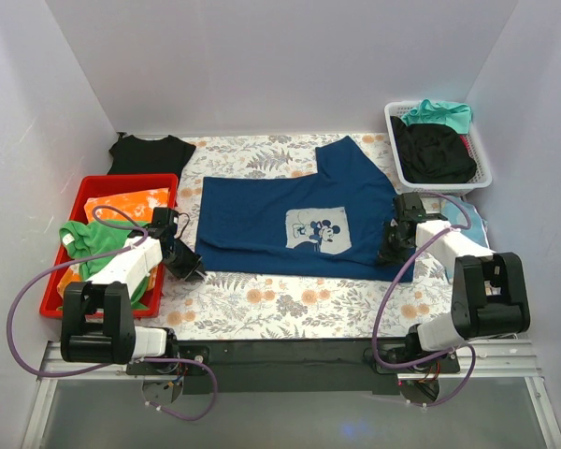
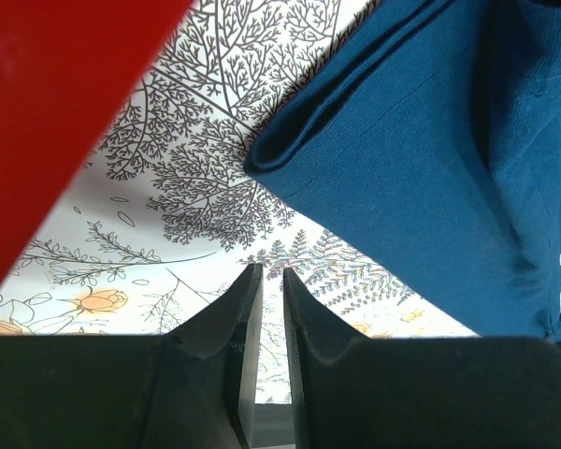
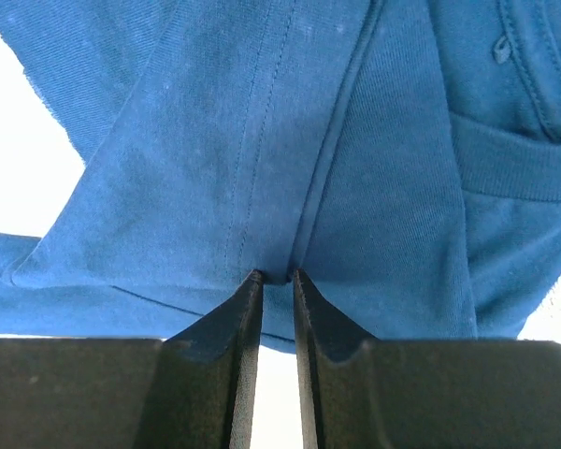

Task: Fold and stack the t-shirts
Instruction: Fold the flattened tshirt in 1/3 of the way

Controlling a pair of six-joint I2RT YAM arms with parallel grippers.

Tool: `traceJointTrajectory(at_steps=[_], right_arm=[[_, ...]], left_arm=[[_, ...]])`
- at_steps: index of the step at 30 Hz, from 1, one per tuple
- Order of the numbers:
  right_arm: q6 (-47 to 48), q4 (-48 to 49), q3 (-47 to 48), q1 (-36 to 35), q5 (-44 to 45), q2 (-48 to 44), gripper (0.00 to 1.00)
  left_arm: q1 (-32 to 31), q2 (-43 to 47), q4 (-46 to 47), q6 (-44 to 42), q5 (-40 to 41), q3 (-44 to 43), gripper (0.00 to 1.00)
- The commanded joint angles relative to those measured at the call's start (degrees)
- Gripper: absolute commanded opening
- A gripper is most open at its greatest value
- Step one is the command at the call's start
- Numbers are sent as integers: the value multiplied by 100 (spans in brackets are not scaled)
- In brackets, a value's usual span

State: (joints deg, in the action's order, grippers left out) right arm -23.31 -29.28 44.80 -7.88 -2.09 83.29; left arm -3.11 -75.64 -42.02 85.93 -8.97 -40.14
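Navy t-shirt [image 1: 262, 210] with mouse print lies partly folded at the middle of the floral worktop [image 1: 271, 309]. Left claw [image 1: 191, 271] sits low just beside the shirt's near-left corner, jaws narrow, holding nothing. Right claw [image 1: 389, 253] is at the shirt's near-right edge, jaws narrow, pinching a fold of navy cloth. Black t-shirt [image 1: 150, 154] lies far left

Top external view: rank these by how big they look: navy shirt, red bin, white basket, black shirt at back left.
1. navy shirt
2. red bin
3. white basket
4. black shirt
Basket and black shirt lie farthest from the camera, so they may look smaller than they are.
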Motion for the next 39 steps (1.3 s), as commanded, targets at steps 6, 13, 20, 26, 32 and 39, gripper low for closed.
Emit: traceJointTrajectory(at_steps=[6, 13, 20, 26, 32, 39], right_arm=[[46, 168, 222, -56, -143, 268, 1], [-33, -157, 916, -161, -231, -40, 1], [-104, -237, 1602, -223, -336, 274, 1], [46, 44, 1962, -275, -582, 1047, 1], [133, 431, 2173, -521, -863, 1619, 1], [222, 493, 2595, -820, -776, 2033, 1]], left_arm=[[21, 67, -61, -24, 62, -213, 13], [21, 23, -43, -50, 89, -284, 13], [21, -56, -34, -76, 80, -363, 11], [21, -92, -96, -112, 132, -486, 11], [21, -83, -149, -129, 168, -530, 11], [21, -57, -175, -120, 168, -512, 11]])
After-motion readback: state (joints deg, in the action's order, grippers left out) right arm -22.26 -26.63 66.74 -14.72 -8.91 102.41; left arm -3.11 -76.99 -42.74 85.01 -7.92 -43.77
